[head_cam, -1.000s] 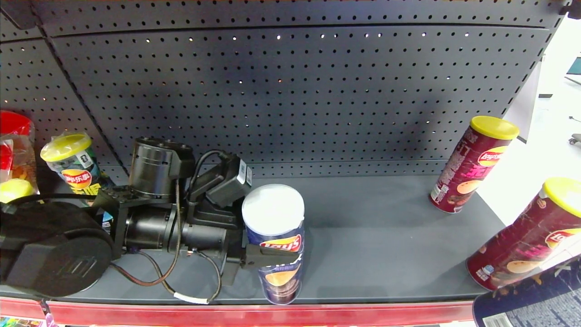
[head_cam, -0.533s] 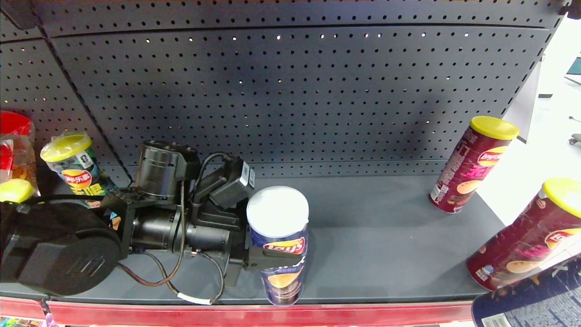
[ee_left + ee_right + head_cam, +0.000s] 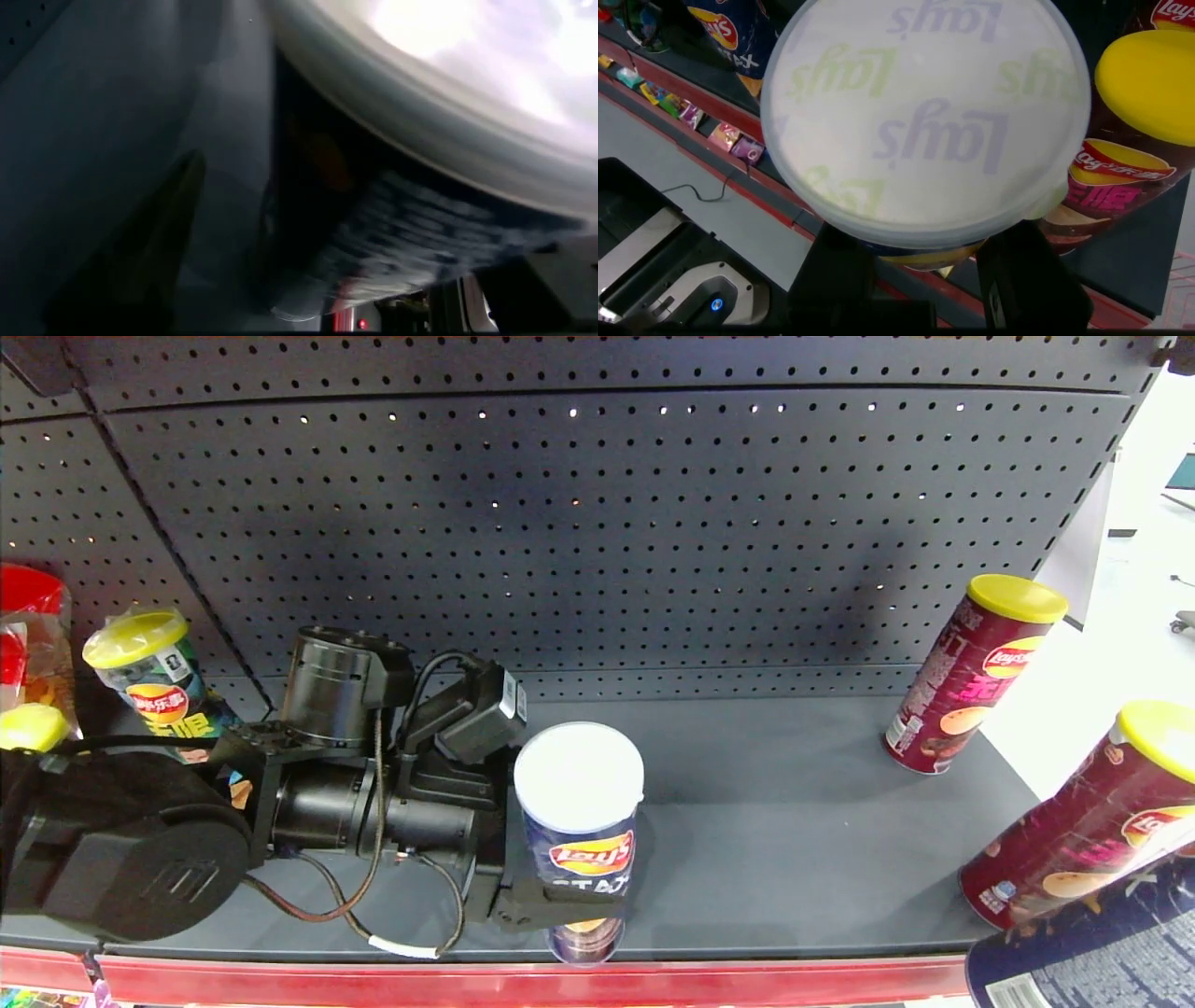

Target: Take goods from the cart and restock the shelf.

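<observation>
The left gripper (image 3: 571, 907) has opened low around a blue chip can (image 3: 579, 840), which stands upright on the grey shelf (image 3: 766, 821) just behind its red front strip (image 3: 560, 980). A maroon can (image 3: 971, 672) stands well back from the strip, and it counts as shelved.

Left wrist view: the blue can's lid and wall show close up and blurred, so I cannot tell whether its base sits flat.

Right wrist view: the right gripper (image 3: 938, 280) grips a second white-lidded can (image 3: 924, 112) out in front of the strip.

I judge one can placed and released, needing only the gripper to back away, with another still to go.
</observation>
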{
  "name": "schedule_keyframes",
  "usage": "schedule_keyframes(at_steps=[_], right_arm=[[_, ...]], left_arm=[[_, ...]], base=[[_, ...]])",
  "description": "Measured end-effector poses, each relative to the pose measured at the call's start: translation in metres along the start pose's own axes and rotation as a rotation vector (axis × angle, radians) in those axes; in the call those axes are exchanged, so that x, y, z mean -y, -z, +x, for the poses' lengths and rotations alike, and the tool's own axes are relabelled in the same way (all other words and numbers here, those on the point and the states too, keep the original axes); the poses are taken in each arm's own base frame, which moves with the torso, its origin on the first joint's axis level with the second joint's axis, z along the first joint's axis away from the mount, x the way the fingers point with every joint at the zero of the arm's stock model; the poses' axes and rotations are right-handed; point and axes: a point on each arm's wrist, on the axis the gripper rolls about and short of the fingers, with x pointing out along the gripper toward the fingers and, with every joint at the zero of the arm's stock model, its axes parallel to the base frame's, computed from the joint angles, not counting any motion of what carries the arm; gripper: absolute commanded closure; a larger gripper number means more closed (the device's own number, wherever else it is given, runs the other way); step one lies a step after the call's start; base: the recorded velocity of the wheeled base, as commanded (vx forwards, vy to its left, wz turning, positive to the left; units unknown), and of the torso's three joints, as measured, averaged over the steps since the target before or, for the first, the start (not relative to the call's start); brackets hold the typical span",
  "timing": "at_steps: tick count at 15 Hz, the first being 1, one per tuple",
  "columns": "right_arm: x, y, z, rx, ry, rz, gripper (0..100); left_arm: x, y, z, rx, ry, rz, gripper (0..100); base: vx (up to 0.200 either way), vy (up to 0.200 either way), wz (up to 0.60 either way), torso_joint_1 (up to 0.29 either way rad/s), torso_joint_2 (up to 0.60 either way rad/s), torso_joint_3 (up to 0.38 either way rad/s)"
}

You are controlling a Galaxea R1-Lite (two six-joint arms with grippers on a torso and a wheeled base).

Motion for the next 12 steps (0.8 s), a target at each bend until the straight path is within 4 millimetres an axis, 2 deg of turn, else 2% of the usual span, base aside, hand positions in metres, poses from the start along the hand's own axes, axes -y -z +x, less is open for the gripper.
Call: schedule_keyframes(at_steps=[5,12], right_arm=[[0.003,-0.013,0.01,-0.021,-0.026,-0.089,100],[0.009,-0.049,0.049,-0.063,-0.105,-0.186,100]], left_arm=[[0.019,0.004,-0.016,-0.002,-0.002,-0.018,0],[0.065,0.004,-0.056,0.024,-0.093,-0.127,0]], base=[[0.0,0.0,0.0,0.0,0.0,0.0],[0.0,0.0,0.0,0.0,0.0,0.0]])
